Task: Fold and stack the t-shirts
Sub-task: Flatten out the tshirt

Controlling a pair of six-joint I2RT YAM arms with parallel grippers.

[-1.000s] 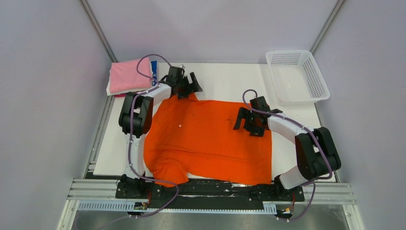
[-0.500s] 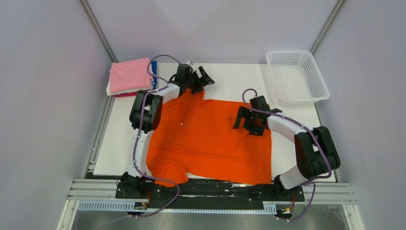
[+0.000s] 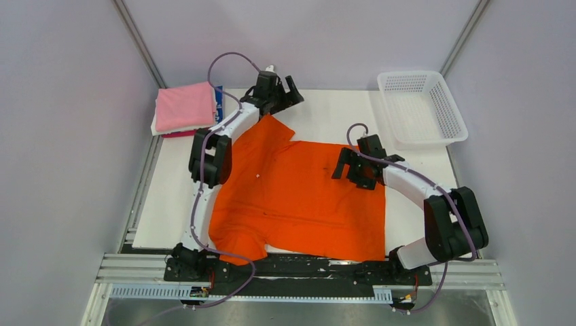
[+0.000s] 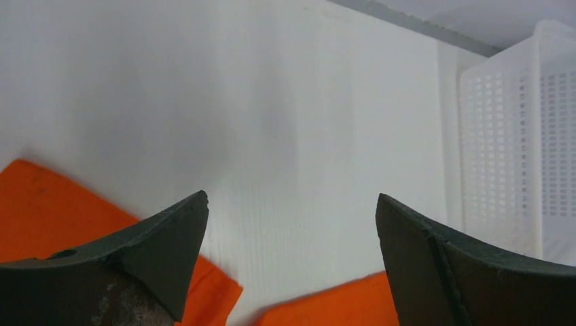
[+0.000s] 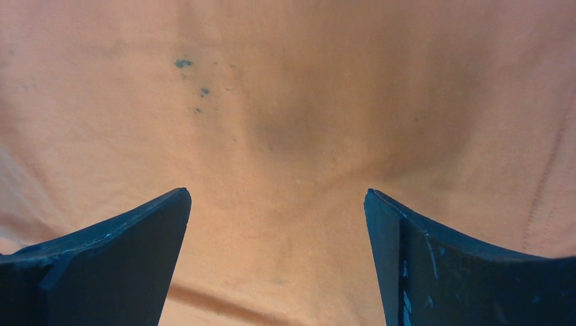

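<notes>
The job looks only partly done. A small stack of folded tees sits at the far left corner of the counter (image 3: 333, 115), with a pink t-shirt (image 3: 183, 105) on top, a blue one (image 3: 219, 102) showing at its right side and slivers of white and red beneath. The large orange t-shirt (image 3: 299, 197) lies spread flat in the middle with no fold in it yet, so its folding and its move onto the stack are left. The left gripper (image 3: 291, 95) hangs with its jaws wide apart and nothing in them, over bare counter just past the shirt's far left sleeve; its wrist view shows orange cloth only at the bottom. The right gripper (image 3: 345, 171) is likewise spread and holds nothing. It is poised low over the shirt's upper right area, near a few dark specks. The shirt's right edge runs straight, while its near edge and near sleeve reach the counter's front edge and seem to lap onto the black mounting bar (image 3: 306, 268). That hem may be awkward to pinch. Open room lies along the far strip between the left gripper and the white mesh basket (image 3: 421, 75), and in a band down the left side.
</notes>
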